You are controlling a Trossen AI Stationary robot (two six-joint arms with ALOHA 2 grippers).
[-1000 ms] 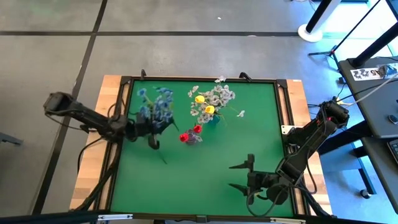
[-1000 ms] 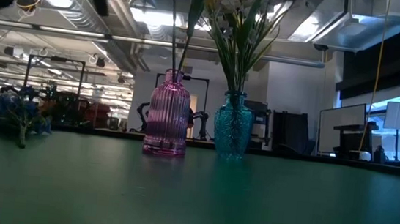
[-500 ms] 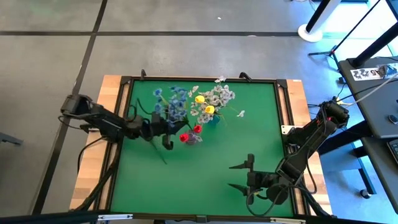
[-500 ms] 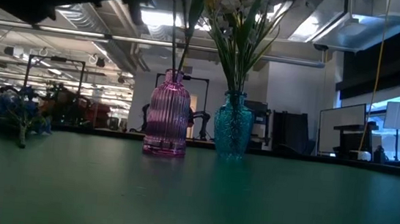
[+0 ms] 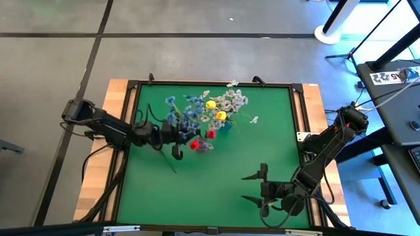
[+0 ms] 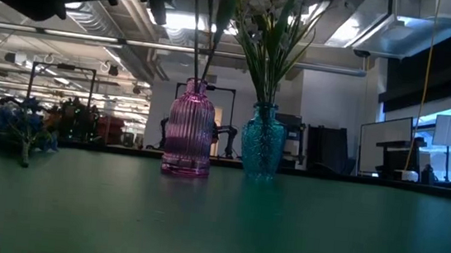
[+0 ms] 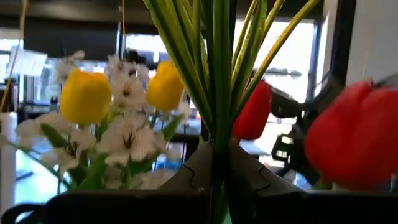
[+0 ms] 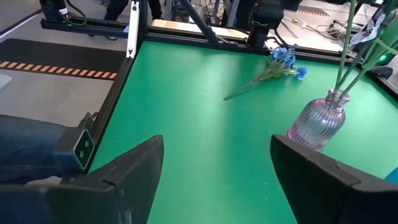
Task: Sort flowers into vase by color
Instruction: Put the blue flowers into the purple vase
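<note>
left gripper holds blue spray stems upright.

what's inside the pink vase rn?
The pink vase holds thin green stems rising from its neck; the high view shows red tulips there. The left gripper, holding blue sprays, is just left of the vase, seen from above.

So my left arm is stretched out from the table's left edge toward the middle, wrist about level, and the left gripper has its fingers pinched tight on something. My right arm is folded up at the near right corner, right gripper hovering with its fingers spread wide
</note>
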